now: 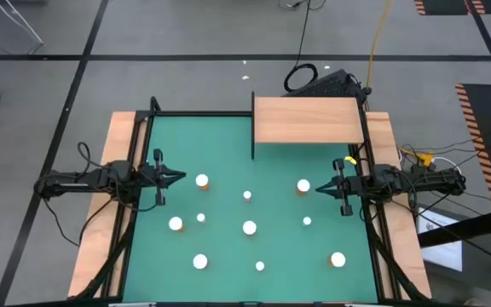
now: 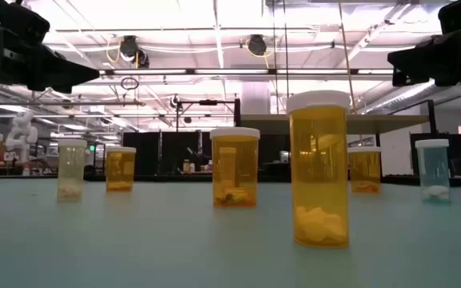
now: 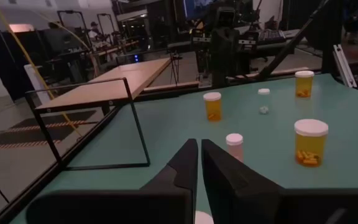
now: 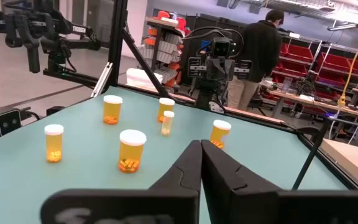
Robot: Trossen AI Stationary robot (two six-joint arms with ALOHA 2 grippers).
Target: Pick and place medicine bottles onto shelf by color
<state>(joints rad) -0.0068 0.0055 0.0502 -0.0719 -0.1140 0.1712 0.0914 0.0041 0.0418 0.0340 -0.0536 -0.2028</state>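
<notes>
Both grippers, left [image 1: 180,177] & right [image 1: 320,188], clenched empty at mat edges, medicine bottles [image 1: 249,228] scattered btwn them, shelf [image 1: 307,120] bare.

a green tabletop [image 1: 228,153] fills the frame's centre, with wooden strips [image 1: 119,136] along both sides. ten white-capped medicine bottles [image 1: 249,228] stand scattered across it. the shelf [image 1: 307,119] sits at its upper right, bare.

You have no readable text, labels, brands, numbers or signs in any of these views except the brand name TROSSEN on a black robot arm in the right wrist view. The medicine bottles [image 2: 318,168] show bare orange, clear or bluish bodies with white caps and no printed label you can make out, and the shelf [image 1: 307,119] carries no marking. Anything else printed on gear in the room behind is too small to read.
</notes>
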